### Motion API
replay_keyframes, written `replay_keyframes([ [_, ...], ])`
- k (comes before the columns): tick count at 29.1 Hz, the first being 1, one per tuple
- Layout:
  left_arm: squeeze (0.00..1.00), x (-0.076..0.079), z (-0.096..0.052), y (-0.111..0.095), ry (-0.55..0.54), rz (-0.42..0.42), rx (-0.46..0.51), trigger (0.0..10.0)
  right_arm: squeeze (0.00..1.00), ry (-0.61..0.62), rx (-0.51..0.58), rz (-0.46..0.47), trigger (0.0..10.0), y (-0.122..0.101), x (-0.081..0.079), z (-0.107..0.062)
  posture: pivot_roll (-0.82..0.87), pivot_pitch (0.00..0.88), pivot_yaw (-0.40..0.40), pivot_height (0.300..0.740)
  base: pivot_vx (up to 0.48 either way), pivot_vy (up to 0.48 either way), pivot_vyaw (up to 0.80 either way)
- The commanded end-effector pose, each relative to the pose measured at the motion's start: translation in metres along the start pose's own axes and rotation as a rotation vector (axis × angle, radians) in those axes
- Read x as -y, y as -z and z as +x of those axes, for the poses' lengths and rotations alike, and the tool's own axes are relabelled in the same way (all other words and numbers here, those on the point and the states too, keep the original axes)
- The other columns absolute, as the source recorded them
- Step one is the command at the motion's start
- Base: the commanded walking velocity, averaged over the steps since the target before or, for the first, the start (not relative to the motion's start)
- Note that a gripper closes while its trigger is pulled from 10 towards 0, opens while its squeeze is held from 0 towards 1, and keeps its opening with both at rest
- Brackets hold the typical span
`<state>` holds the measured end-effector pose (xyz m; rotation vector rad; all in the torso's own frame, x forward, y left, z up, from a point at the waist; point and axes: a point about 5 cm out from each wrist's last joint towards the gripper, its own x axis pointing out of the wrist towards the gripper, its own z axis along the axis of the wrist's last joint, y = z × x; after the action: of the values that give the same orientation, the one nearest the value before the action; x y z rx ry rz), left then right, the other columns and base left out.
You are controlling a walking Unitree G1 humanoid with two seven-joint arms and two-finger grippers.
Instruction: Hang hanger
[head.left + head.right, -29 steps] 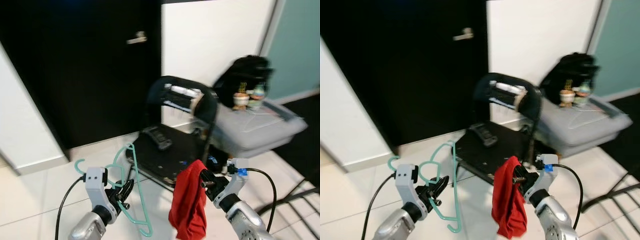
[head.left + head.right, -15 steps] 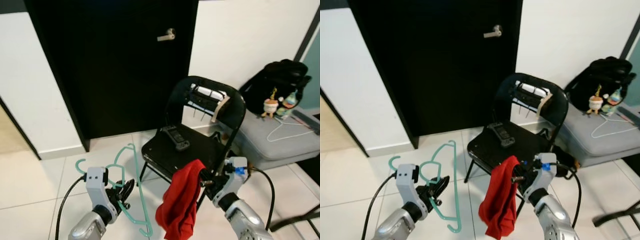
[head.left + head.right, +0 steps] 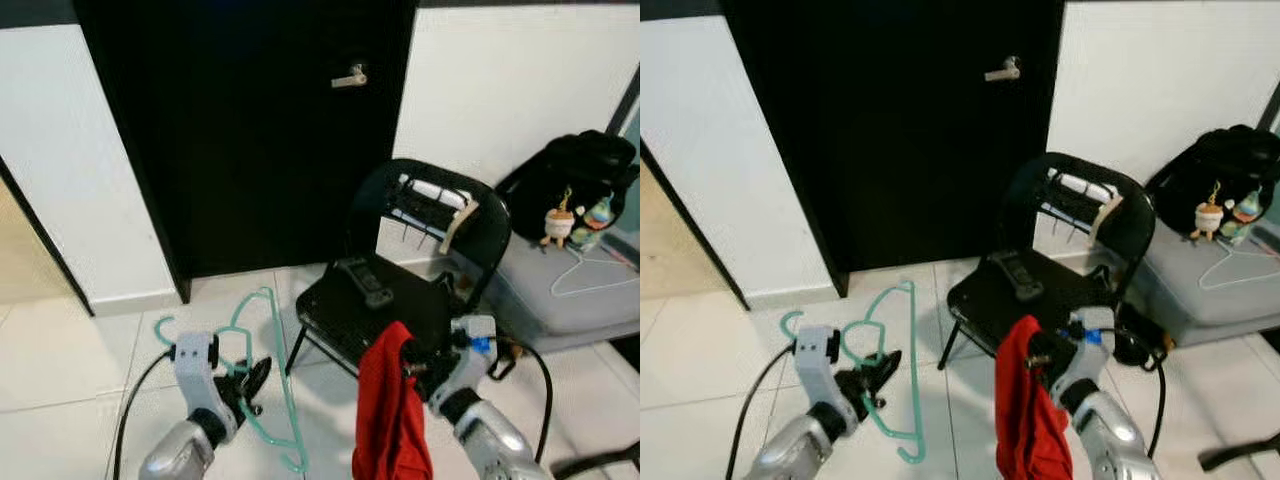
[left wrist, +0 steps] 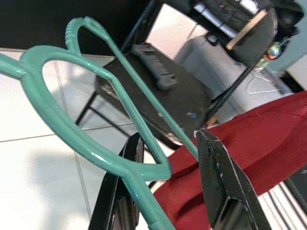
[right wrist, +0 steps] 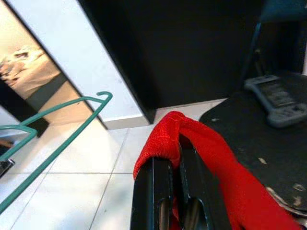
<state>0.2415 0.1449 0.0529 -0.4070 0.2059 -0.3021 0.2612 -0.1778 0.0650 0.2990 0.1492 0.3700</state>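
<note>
While the left gripper [image 3: 243,392] clamps its fingers on the teal hanger [image 3: 262,375] above the floor, the right gripper [image 3: 1038,357] pinches a red cloth [image 3: 1028,420] (unhung); hanging on any rail remains undone.

Red cloth [image 3: 392,420] on right end effector [image 3: 413,357] now hangs straight down vs. billowed out leftward 0.5 s ago (camera also panned, so door and chair shifted in frame, not moved themselves).

Black chair [image 3: 400,290] blocks ahead; open tiled floor [image 3: 70,350] leftward.
</note>
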Motion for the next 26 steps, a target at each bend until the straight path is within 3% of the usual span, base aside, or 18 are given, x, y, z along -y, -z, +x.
replay_keyframes([
  [1, 0.0, -0.0001, -0.0004, 0.0038, -0.003, -0.015, -0.013, 10.0, 0.0, -0.021, 0.028, -0.022, 10.0, -0.006, -0.003, 0.0022, -0.01, 0.0, -0.013, 0.74, 0.0, 0.0, 0.51],
  [26, 0.0, 0.0, -0.0005, 0.0023, 0.0, -0.024, -0.001, 10.0, 0.0, -0.028, 0.026, -0.023, 10.0, -0.0056, -0.0035, 0.0022, -0.01, 0.0, -0.02, 0.74, 0.0, 0.0, 0.53],
])
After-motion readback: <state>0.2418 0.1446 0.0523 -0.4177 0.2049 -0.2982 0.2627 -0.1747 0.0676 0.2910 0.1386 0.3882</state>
